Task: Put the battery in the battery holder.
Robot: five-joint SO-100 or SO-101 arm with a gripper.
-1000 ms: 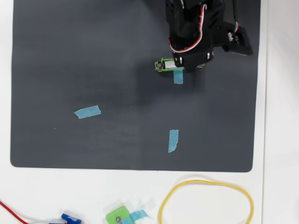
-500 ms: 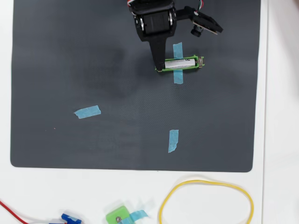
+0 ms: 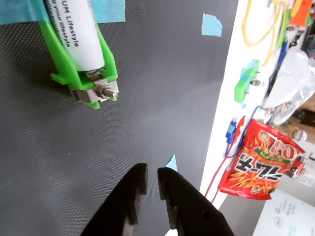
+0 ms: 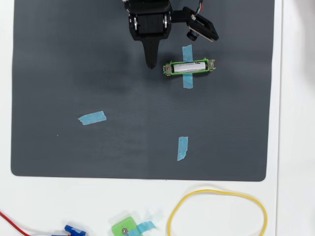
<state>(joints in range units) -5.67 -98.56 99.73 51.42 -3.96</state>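
On the dark mat covering the white worktop, the battery lies seated lengthwise in the battery holder, over a strip of blue tape. The gripper hovers just left of the holder in the overhead view, empty, jaws nearly closed, seemingly a thin gap between them.

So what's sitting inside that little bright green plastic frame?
A white cylindrical battery with dark printing lies inside the narrow green plastic holder, between its silver end contacts. Blue tape runs beneath the holder; the holder's floor under the battery is covered.
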